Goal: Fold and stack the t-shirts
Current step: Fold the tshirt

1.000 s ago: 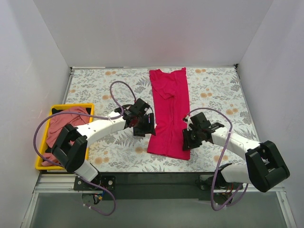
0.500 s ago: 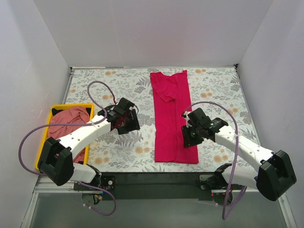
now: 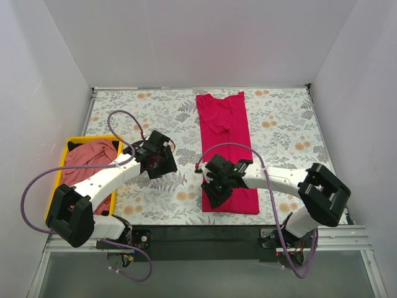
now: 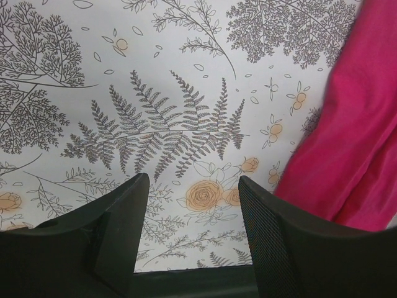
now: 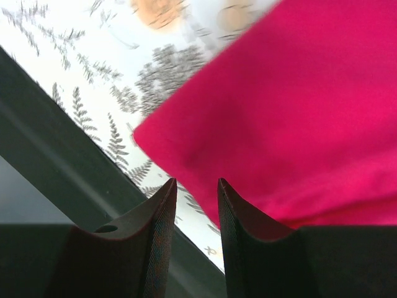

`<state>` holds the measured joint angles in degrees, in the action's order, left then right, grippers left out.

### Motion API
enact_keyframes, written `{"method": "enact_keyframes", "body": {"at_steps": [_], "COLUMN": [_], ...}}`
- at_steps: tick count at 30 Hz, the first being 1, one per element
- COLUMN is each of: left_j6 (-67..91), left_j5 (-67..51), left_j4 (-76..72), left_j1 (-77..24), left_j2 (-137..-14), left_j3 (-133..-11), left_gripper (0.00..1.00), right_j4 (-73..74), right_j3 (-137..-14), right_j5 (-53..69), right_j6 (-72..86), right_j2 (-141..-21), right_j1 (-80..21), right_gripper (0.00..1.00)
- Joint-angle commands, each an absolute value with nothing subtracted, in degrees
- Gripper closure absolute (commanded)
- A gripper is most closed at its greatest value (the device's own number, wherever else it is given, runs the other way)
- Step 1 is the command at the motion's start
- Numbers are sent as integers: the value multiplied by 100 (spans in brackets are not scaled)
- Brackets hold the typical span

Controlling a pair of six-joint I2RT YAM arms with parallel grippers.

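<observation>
The magenta-red t-shirt point(image 3: 224, 143) lies folded into a long strip down the middle of the table. Its edge shows at the right of the left wrist view point(image 4: 360, 149), and it fills the upper right of the right wrist view point(image 5: 298, 105). The salmon-pink t-shirt point(image 3: 87, 162) lies crumpled in the yellow bin. My left gripper point(image 3: 162, 164) is open and empty over bare tablecloth left of the red shirt; its fingers point(image 4: 118, 236) hold nothing. My right gripper point(image 3: 209, 191) is open and empty at the red shirt's near left corner; its fingertips point(image 5: 162, 205) straddle the cloth's edge.
The yellow bin point(image 3: 57, 194) stands at the table's left edge. The table's near edge and a black rail point(image 5: 68, 180) run just beyond the right gripper. White walls close in the table on three sides.
My right gripper has swung left from the shirt's right side to its near left corner. My left gripper drew back left from the shirt's left edge. The shirt's near end now lies flat and square.
</observation>
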<state>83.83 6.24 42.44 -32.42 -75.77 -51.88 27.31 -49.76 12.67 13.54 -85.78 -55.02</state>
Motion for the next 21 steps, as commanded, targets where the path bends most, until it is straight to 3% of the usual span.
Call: {"method": "enact_keyframes", "body": {"at_steps": [1, 15, 21], "left_j6": [8490, 8481, 8516], "left_j5": [782, 589, 300], "left_j4": [4236, 4122, 3999], "left_j1": [-3217, -3217, -3226], "left_j2": [-7295, -7383, -7453], "left_j3": [-5124, -5010, -4878], "left_gripper": [42, 42, 38], "right_j4": [2636, 3576, 3946], "right_j3": [-5221, -5923, -6345], "right_j5": [1441, 2135, 1655], "right_j6": [1134, 247, 122], "right_j2": [-8885, -9790, -9310], "right_j1": [-5888, -6715, -6697], "right_gripper": [60, 61, 60]}}
